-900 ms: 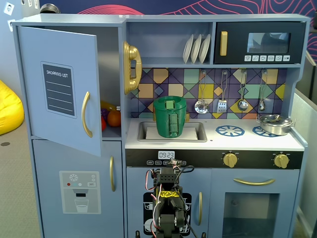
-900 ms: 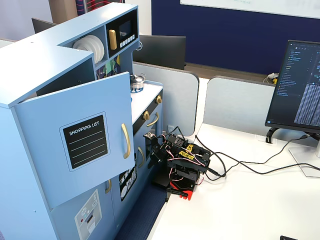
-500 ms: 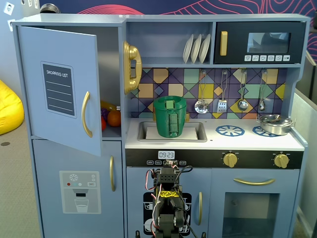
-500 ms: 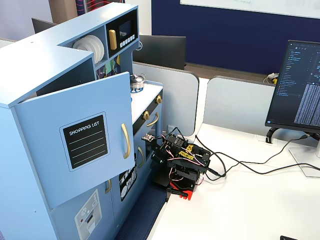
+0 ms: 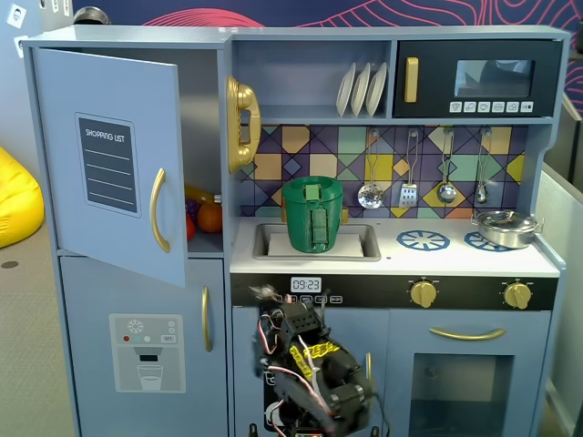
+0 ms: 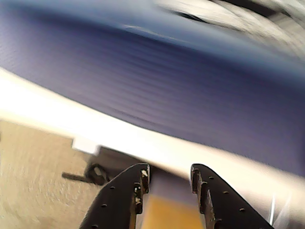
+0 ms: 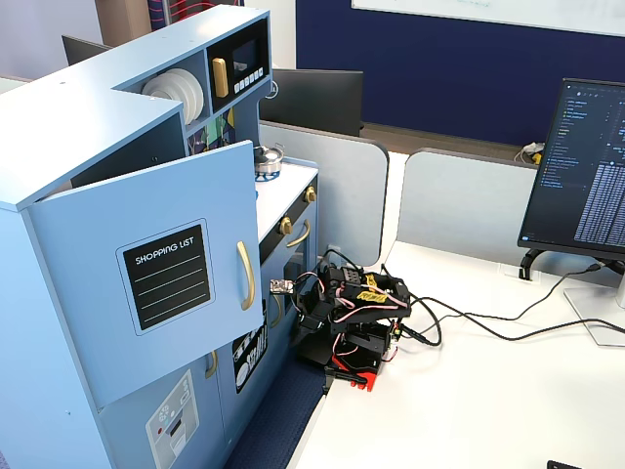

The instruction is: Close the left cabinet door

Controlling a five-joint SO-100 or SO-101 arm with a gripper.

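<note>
The left cabinet door (image 5: 109,164) is light blue with a black "SHOPPING LIST" panel and a curved gold handle (image 5: 158,209). It stands swung open, out from the cabinet's upper left compartment. It also shows in the other fixed view (image 7: 146,293), angled out over the table edge. My arm (image 5: 305,364) is folded low in front of the kitchen's lower middle, below and right of the door and apart from it; it also shows in a fixed view (image 7: 356,313). In the blurred wrist view my gripper (image 6: 169,169) is open and empty.
Fruit (image 5: 208,217) sits inside the open compartment. Below it is a shut door with a dispenser graphic (image 5: 146,350). A gold phone (image 5: 242,123), a green bin (image 5: 312,214) in the sink and a pot (image 5: 506,228) are to the right. A monitor (image 7: 586,166) and cables (image 7: 488,322) are on the white table.
</note>
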